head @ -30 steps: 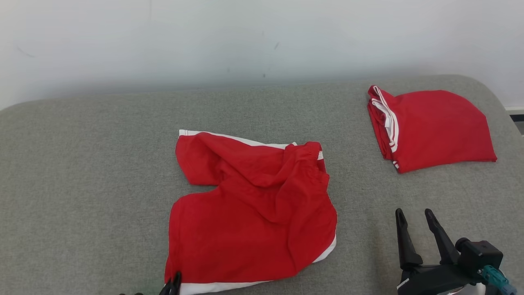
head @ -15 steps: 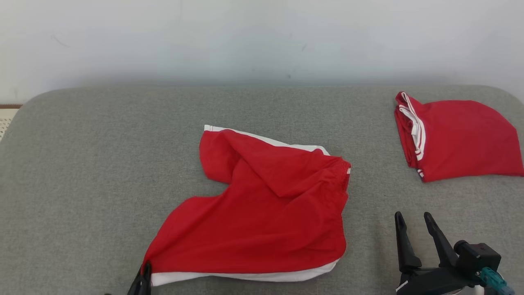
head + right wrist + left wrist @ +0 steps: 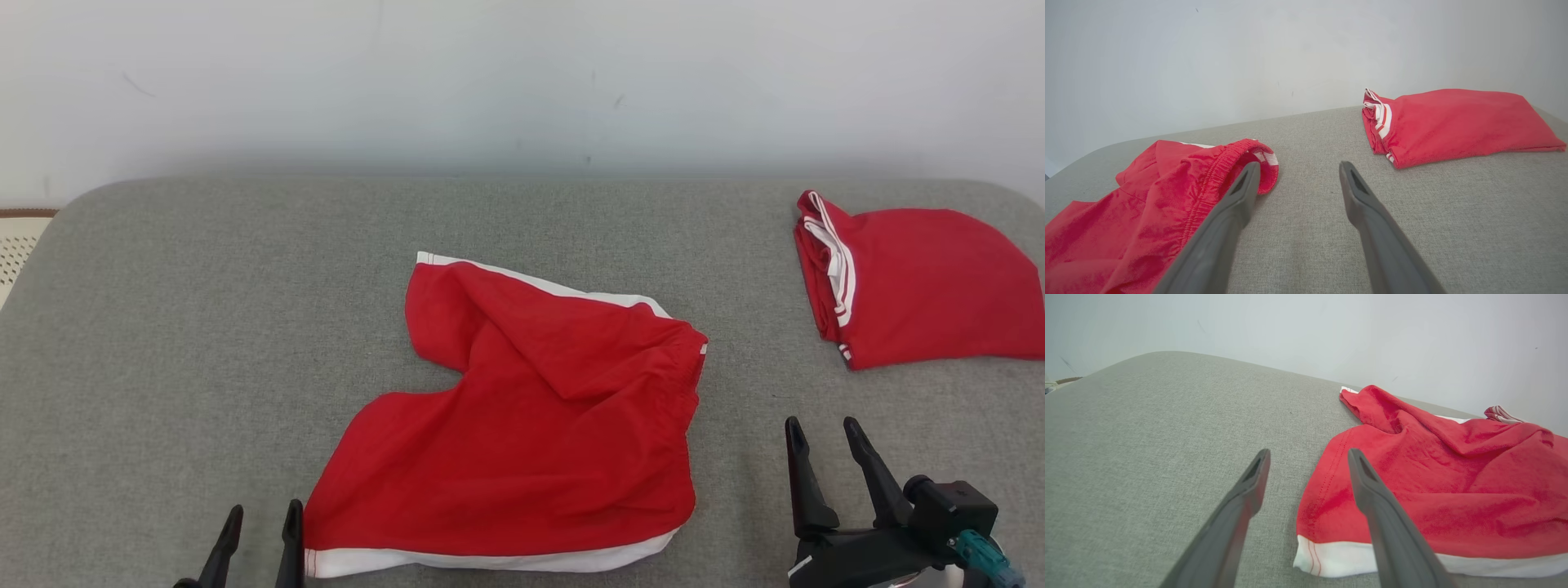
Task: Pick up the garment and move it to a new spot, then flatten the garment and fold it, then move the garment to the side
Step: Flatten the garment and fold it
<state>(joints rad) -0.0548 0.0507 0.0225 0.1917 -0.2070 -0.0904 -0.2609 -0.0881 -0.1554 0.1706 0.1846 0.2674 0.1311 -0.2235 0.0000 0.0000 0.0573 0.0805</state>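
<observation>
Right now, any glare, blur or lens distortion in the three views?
Head view: soft even light, no glare, red fabric shorts with white trim sharp. Left wrist view: wide-angle bows the grey upholstered surface; left gripper looks slightly soft near the lens. Right wrist view: folded red fabric garment sharp, no glare.

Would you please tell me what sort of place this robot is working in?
Probably an indoor garment-folding test setup: a grey fabric-covered surface against a bare white wall, with red shorts spread out and a folded red garment set aside.
</observation>
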